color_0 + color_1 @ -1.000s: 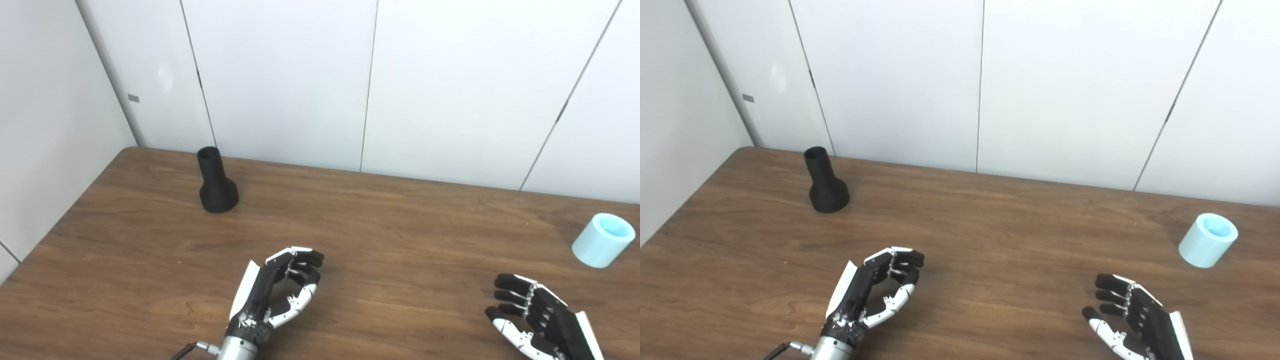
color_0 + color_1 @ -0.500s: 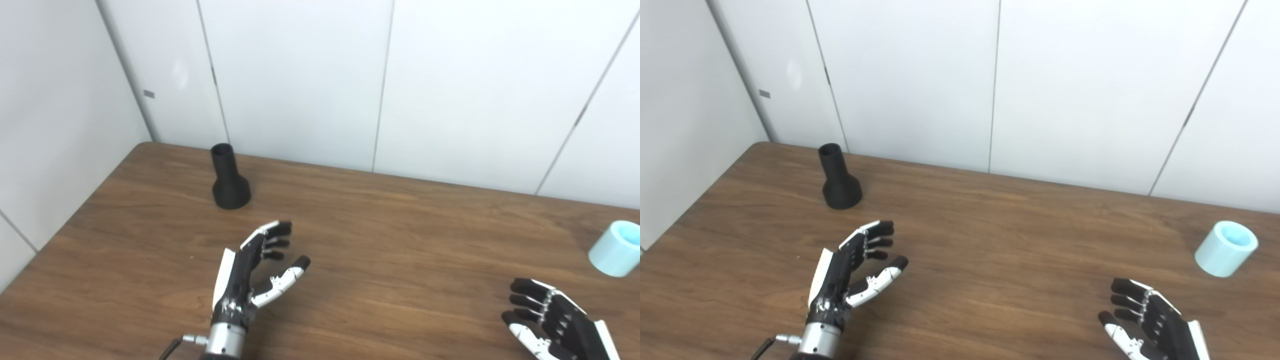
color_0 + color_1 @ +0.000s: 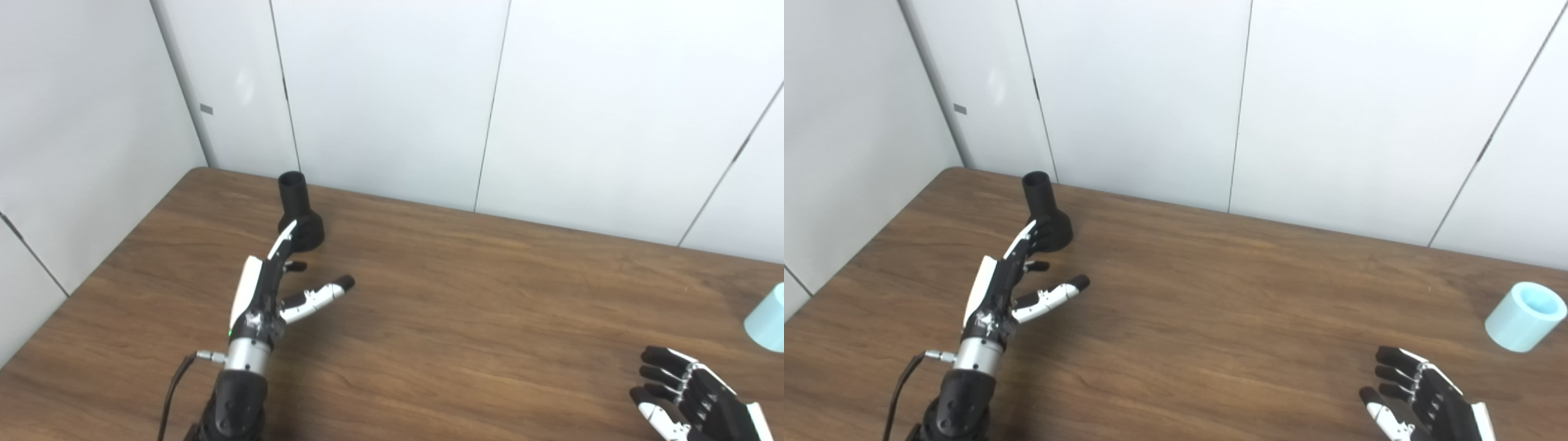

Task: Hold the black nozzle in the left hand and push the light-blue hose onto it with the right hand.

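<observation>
Left hand: the left hand holds nothing, its fingers stretched forward and the thumb splayed out to the side, well apart from them.

Nozzle from the left hand: the black nozzle stands straight ahead of the fingertips, at the far left of the table close to the wall panels.

Long axis: upright, with the wide flared base down on the table and the narrow open neck pointing up (so a grasp would have to wrap around a vertical neck, by my reading).

Contact: the fingertips overlap the flared base in both views; I cannot tell whether they touch it or stop just short of it.

Nearer hand: the left, by far; the right is well apart from the nozzle, across the table.

Right hand: the right hand sits low at the near right edge, empty, fingers loosely curled and not closed on anything.

Hose from the right hand: the light-blue hose, a short cylinder tilted with its open end up, lies ahead of it and a little outward, near but not touching.

Cut off: the hose is clipped by the frame edge in the left eye view; the right hand's wrist runs out of frame.

Hidden: the near side of the nozzle's base, behind the left fingers.
</observation>
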